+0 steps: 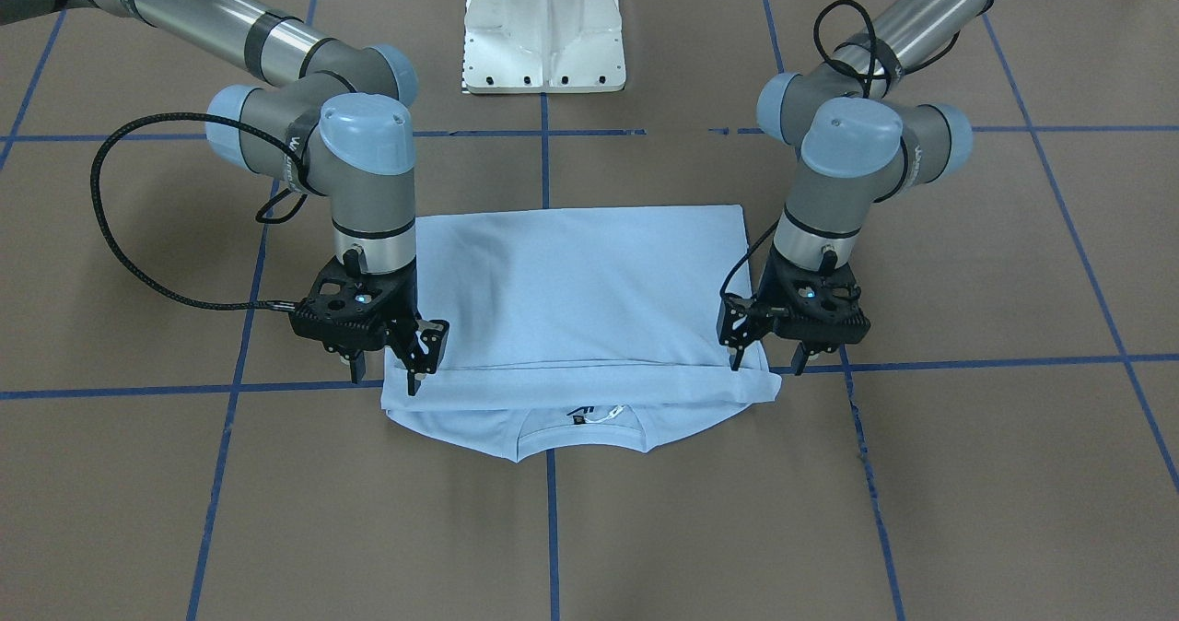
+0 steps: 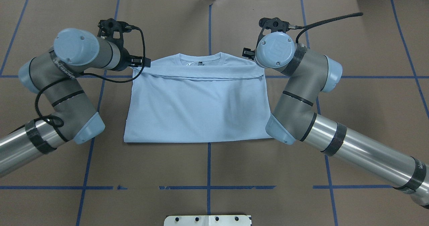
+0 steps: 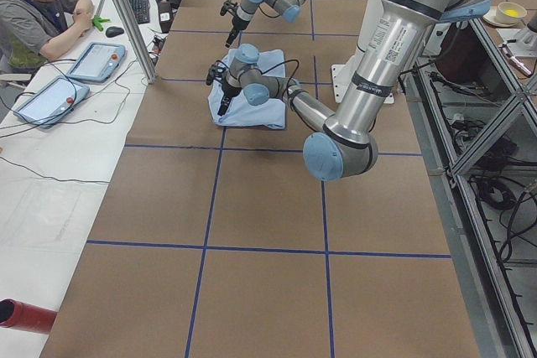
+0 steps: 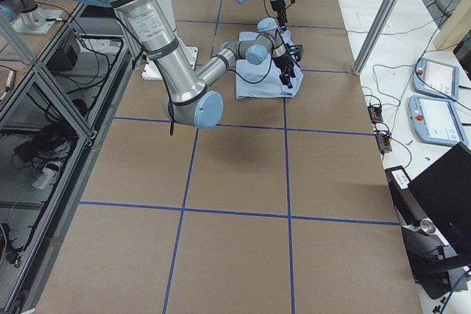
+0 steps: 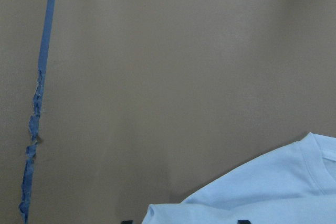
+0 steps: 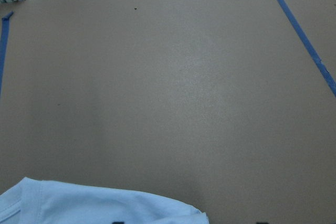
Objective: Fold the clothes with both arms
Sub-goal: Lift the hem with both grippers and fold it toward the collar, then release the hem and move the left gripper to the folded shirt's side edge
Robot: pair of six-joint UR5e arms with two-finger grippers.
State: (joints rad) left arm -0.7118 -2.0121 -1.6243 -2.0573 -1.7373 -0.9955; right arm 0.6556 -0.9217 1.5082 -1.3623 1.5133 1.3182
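Note:
The light blue T-shirt [image 1: 571, 280] lies flat on the brown table, folded once, its hem edge laid across just short of the round collar [image 1: 576, 429] with the white tag. My left gripper [image 1: 766, 363] points down at the fold's corner on the view's right, jaws open and straddling the cloth edge. My right gripper [image 1: 384, 374] stands open the same way at the opposite corner. From overhead the T-shirt [image 2: 197, 108] shows between both wrists, which hide only part of the grippers. Each wrist view shows a shirt corner [image 5: 262, 195] [image 6: 79, 203] at the bottom.
The white pedestal base [image 1: 543, 27] stands behind the shirt on the robot's side. Blue tape lines [image 2: 209, 172] cross the brown table. A person [image 3: 38, 6] sits at a side table with tablets [image 3: 96, 60] beyond the far edge.

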